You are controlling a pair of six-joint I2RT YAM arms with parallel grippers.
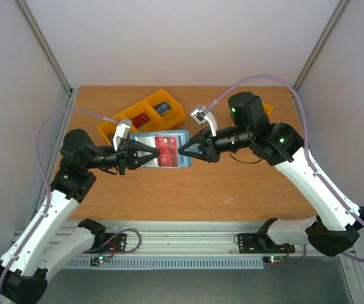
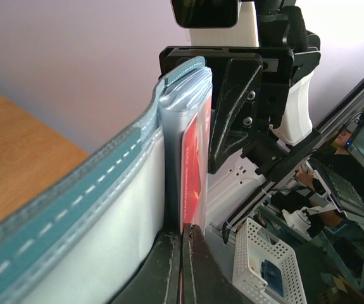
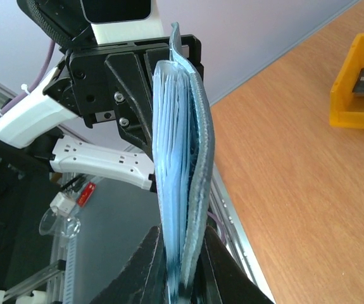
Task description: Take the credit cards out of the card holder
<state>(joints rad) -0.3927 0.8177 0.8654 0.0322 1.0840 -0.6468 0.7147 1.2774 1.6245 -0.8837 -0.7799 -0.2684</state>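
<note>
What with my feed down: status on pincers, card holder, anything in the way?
Left pincer shut on card holder. Right pincer shut on its opposite edge. Red card in pocket. Nothing in the way.

The left gripper (image 2: 182, 256) is pinching the near edge of the red card (image 2: 193, 168), jaws pressed together. The card holder (image 2: 99, 212) is held roughly flat, its stitched teal cover bowing out leftward. The right gripper (image 2: 214, 82) is clamping its far end.
</note>
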